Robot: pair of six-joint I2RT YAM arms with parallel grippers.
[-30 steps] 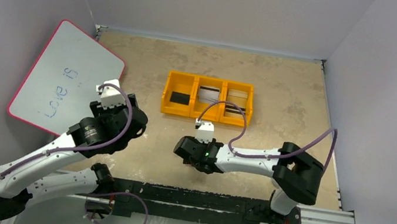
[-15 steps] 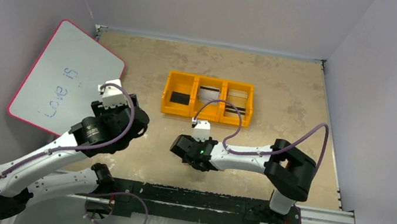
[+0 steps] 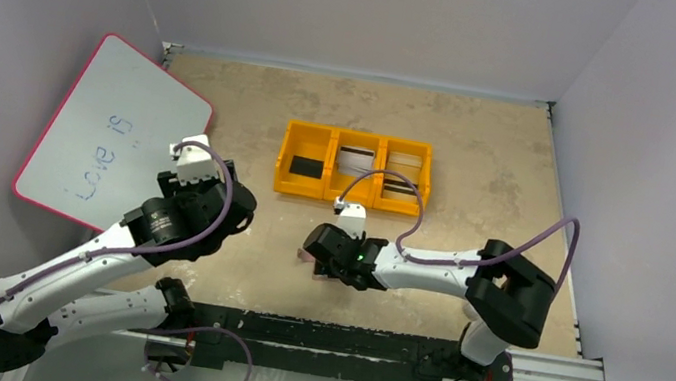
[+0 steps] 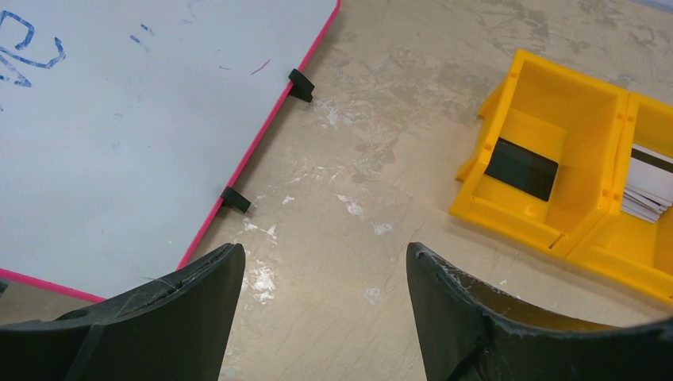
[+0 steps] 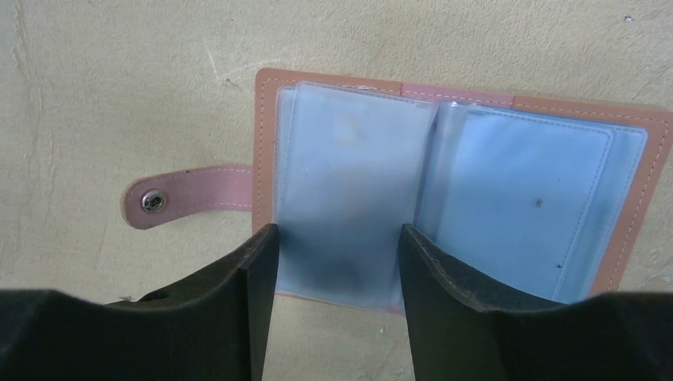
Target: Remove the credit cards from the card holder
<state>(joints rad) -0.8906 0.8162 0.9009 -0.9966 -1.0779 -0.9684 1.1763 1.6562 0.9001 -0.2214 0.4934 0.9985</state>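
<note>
The card holder [image 5: 452,190] lies open and flat on the table, tan-pink leather with a snap tab [image 5: 186,197] at its left. Both halves show pale blue-grey panels under clear sleeves. I cannot separate the credit cards [image 5: 341,175] from the sleeves. My right gripper [image 5: 337,234] is open just above the holder's near edge, its fingers straddling the left half. In the top view the right gripper [image 3: 329,255] covers the holder, and only a pink corner [image 3: 304,258] shows. My left gripper [image 4: 324,250] is open and empty over bare table, also seen in the top view [image 3: 235,208].
An orange three-compartment tray [image 3: 355,166] stands behind the right gripper, with a dark card and pale cards in it; it also shows in the left wrist view [image 4: 555,159]. A white board with a pink rim [image 3: 110,131] leans at the left wall [image 4: 119,119].
My right gripper shifted a little left, then back right and slightly farther, and a pink corner of the holder now shows beside it. The left arm barely moved.
</note>
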